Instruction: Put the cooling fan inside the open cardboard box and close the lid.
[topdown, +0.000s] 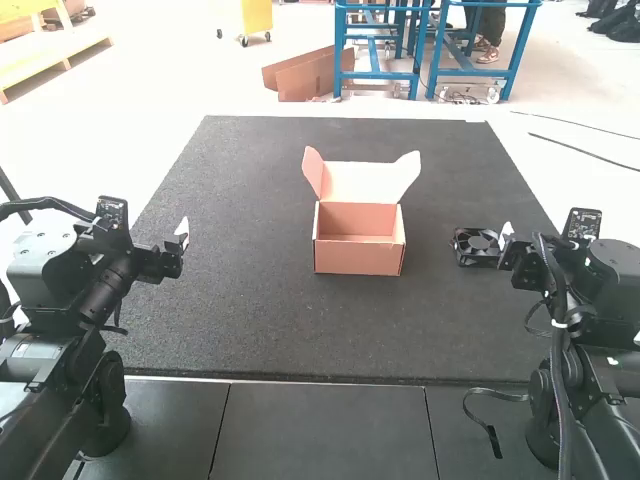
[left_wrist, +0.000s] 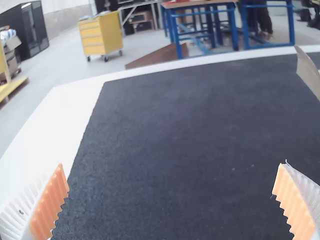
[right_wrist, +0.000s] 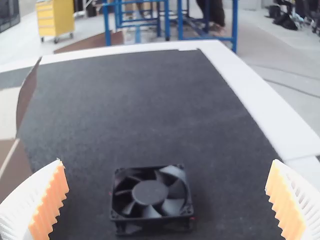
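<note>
Pickup apparently not yet begun; the right tool (right_wrist: 165, 167), wide open and empty, faces the fan (right_wrist: 151, 199); next, it should descend and grip.

You have a white worktop (left_wrist: 40, 150) covered by a dark mat (left_wrist: 200, 140), and beyond its far edge a pale grey floor (left_wrist: 65, 65) holds a yellow drawer cart (left_wrist: 101, 32), a blue metal frame (left_wrist: 233, 27) and a black cabinet (left_wrist: 30, 27) in bright, even light.

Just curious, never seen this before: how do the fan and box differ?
The fan is small, black and lies flat; the box is bigger, tan cardboard, standing with its lid open. The fan lies by the right gripper; the box stands centrally. Both rest on the mat.
</note>
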